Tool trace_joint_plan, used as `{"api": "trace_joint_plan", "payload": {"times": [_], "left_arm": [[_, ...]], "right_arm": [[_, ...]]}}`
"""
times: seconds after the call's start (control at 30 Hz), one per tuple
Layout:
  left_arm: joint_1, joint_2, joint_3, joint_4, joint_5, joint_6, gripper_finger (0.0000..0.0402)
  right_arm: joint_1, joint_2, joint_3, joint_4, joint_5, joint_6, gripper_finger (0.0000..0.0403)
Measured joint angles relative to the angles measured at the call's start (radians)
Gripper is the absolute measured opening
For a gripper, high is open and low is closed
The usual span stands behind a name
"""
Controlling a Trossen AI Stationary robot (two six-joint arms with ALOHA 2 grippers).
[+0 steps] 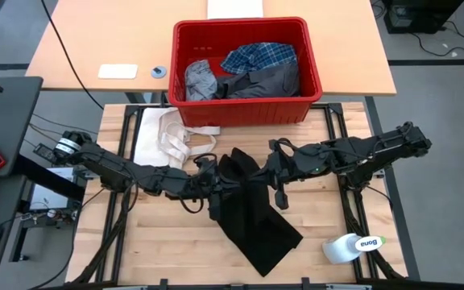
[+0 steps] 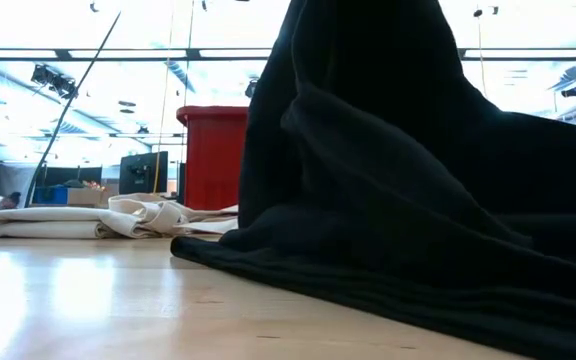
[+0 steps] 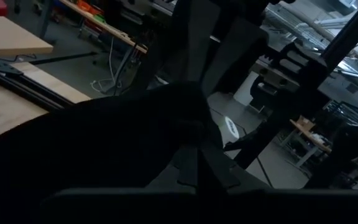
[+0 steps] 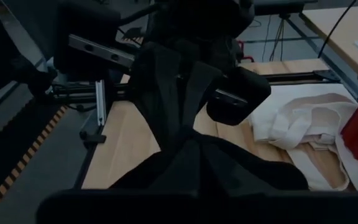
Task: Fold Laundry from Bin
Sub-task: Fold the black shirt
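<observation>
The bin [image 1: 248, 114], a red tub at the table's far edge, holds laundry: a plaid shirt [image 1: 258, 55], a dark grey piece [image 1: 264, 80] and a light grey piece [image 1: 200, 79]. A large black garment [image 1: 252, 217] hangs between my two grippers over the table's middle and fills the low view [image 2: 398, 180]. My left gripper [image 1: 214, 171] is shut on its left upper part, and my right gripper [image 1: 271, 171] is shut on its right upper part. The bin also shows behind the cloth in the low view [image 2: 213, 160]. My left gripper holds the black garment's upper left part [image 1: 222, 167], coming level from the table's left; the dark cloth [image 3: 123, 143] hides the fingertips. The garment hangs below the hold. Its lower end [image 1: 268, 246] lies on the table. My right gripper holds the garment's upper right part [image 1: 263, 171], slanting down from the table's right. Bunched cloth [image 4: 204, 168] covers the fingertips, so layers cannot be told. The stretch between the two grippers [image 1: 240, 165] is gathered in folds, not drawn flat.
A cream-white cloth with strap loops [image 1: 171, 133] lies flat at the far left of the table, in front of the bin. A white bottle [image 1: 351, 246] lies at the near right corner. Bare wood [image 1: 159, 242] shows at the near left.
</observation>
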Motion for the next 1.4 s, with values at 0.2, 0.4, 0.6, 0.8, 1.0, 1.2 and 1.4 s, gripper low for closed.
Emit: {"api": "trace_joint_plan", "payload": {"times": [0.2, 0.4, 0.6, 0.8, 1.0, 1.2, 1.4], "left_arm": [[0.005, 0.0, 0.0, -0.008, 0.025, -0.001, 0.0013], [0.006, 0.0, 0.0, -0.009, 0.031, 0.0, 0.002], [0.005, 0.0, 0.0, -0.012, 0.014, 0.029, 0.0022], [0.005, 0.0, 0.0, -0.013, -0.022, 0.063, 0.0022], [0.006, -0.002, 0.0, -0.01, -0.047, 0.072, 0.0023], [0.006, -0.002, -0.001, -0.02, -0.045, 0.068, 0.0023], [0.008, -0.006, 0.0, 0.001, -0.098, 0.058, 0.0023]], "right_arm": [[-0.007, 0.045, 0.0, 0.065, -0.031, 0.0, 0.002], [-0.007, 0.053, 0.0, 0.081, -0.05, 0.007, 0.0022], [-0.008, 0.053, 0.0, 0.076, -0.065, 0.045, 0.0032], [-0.008, 0.05, 0.0, 0.074, -0.064, 0.125, 0.0068], [0.0, 0.039, 0.0, 0.057, -0.076, 0.194, 0.0104], [0.037, 0.037, -0.012, 0.012, -0.02, 0.242, 0.0127], [0.07, 0.042, -0.064, 0.009, 0.021, 0.305, 0.013]]}}
